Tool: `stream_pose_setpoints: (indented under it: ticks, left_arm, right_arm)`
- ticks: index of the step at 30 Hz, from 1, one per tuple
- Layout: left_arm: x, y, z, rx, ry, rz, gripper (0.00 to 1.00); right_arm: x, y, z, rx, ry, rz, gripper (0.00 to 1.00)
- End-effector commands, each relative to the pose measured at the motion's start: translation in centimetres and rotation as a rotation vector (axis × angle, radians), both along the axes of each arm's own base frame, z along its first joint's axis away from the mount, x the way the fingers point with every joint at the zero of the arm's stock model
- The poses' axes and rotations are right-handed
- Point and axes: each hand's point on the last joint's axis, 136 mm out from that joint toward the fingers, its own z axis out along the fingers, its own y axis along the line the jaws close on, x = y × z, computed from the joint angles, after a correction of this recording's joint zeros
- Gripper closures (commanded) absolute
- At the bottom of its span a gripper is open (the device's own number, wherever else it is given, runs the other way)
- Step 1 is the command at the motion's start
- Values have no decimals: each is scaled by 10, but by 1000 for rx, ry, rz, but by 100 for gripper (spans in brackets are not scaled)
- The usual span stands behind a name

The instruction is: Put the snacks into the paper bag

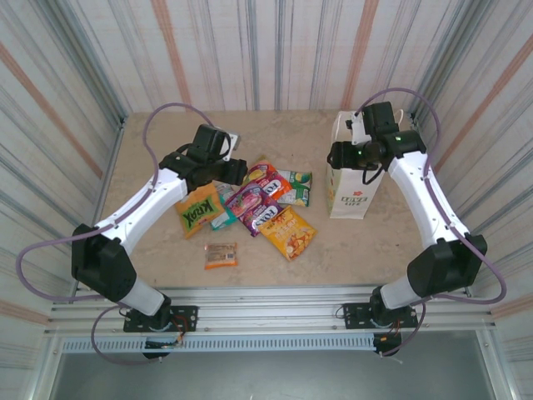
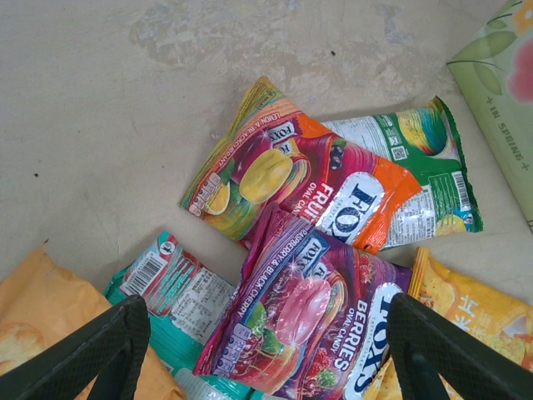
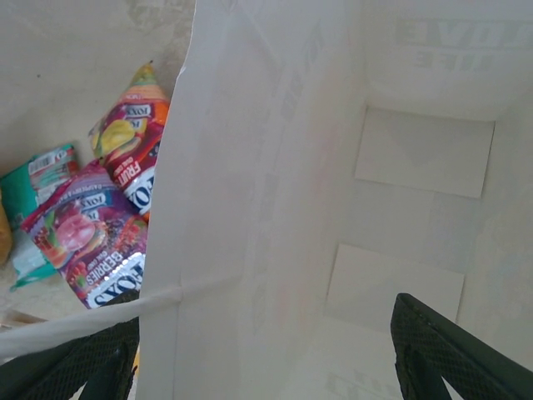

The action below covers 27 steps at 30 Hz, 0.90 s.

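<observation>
Left end effector [image 2: 266, 346] above glossy snacks [image 2: 291, 175]

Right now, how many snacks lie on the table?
7. Clustered centrally: orange Krux packet, teal packet, purple Berries packet, Fruits packet, green packet, yellow chips packet. Small bar: apart, on their near side. Overlaps may hide more.

The table top [image 1: 358, 250] is pale beige with a marble-ish look, and there's a darker mottled blotch [image 2: 191, 33] on it in the left wrist view. Striped walls [image 1: 275, 50] box it in on three sides, and silver metal rails [image 1: 275, 302] run along the near edge.
</observation>
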Motion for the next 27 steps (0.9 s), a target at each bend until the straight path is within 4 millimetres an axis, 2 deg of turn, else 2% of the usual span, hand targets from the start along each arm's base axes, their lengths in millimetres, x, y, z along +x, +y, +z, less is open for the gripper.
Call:
stream_pose_setpoints:
  ticks: [1, 8, 12, 15, 19, 22, 27]
  left_arm:
    - [-5, 6, 8, -79, 13, 22, 22]
    - [-17, 25, 3, -136, 68, 61, 23]
    - [-23, 37, 1, -149, 88, 95, 23]
    - [-28, 50, -4, -168, 121, 133, 24]
    - [-34, 67, -10, -212, 159, 188, 24]
    - [-40, 83, -18, -237, 187, 235, 25]
    - [-48, 112, -35, -264, 224, 344, 28]
  right_arm:
    - [-12, -8, 30, 17, -61, -39, 21]
    - [-29, -21, 65, -11, -143, -82, 22]
    - [-42, -16, 90, -14, -203, -64, 24]
    - [-55, -1, 113, -13, -268, -19, 28]
    - [-71, 29, 137, 29, -325, 83, 33]
    - [-79, 54, 142, 61, -330, 156, 35]
    - [-84, 98, 136, 92, -294, 256, 36]
